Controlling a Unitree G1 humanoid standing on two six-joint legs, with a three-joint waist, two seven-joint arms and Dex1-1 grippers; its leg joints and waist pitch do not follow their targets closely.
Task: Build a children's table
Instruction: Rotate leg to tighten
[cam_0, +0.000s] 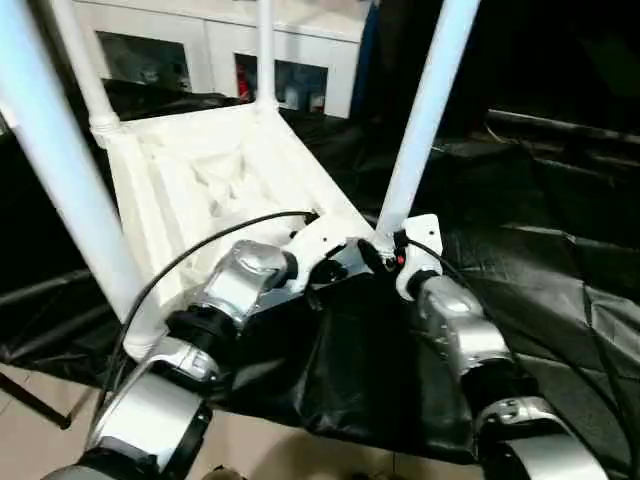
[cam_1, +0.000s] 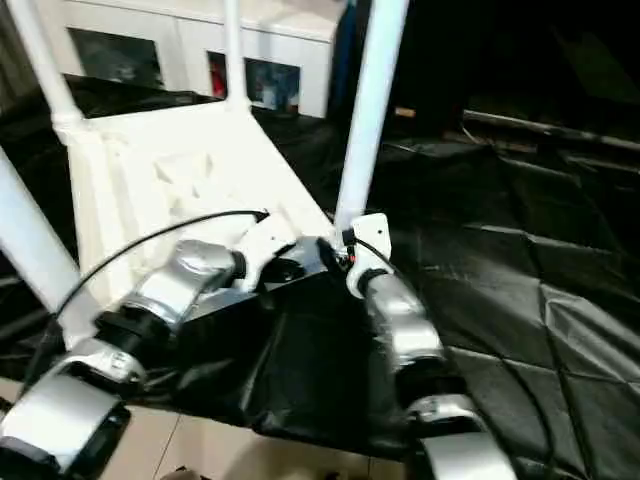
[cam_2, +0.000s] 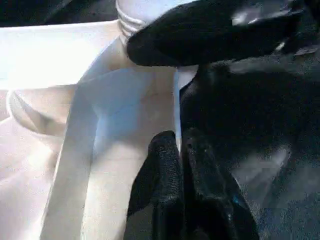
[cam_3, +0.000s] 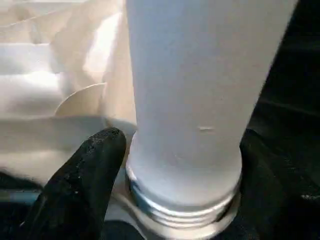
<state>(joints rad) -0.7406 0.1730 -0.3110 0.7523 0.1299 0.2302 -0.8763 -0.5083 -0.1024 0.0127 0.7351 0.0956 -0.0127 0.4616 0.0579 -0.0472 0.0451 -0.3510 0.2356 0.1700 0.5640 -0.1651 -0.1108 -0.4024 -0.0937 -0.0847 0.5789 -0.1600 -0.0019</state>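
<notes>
The right tool (cam_3: 175, 200) clasped the base of a white leg (cam_0: 425, 110); the left tool (cam_2: 182, 165), clenched shut, held the tabletop's thin rim beside the leg.

Head cameras look down over both forearms; both wrist cameras sit close on one leg (cam_3: 187, 100).

Silver forearms (cam_0: 240, 285), black joint rings, thin black cables, white wrist housings, black-fingered pincer (cam_3: 165, 200)

The table top (cam_0: 215, 180) and its legs (cam_0: 425, 115) are plain white. The cloth (cam_0: 520, 270) is black. The forearms (cam_0: 455, 330) are silver.
</notes>
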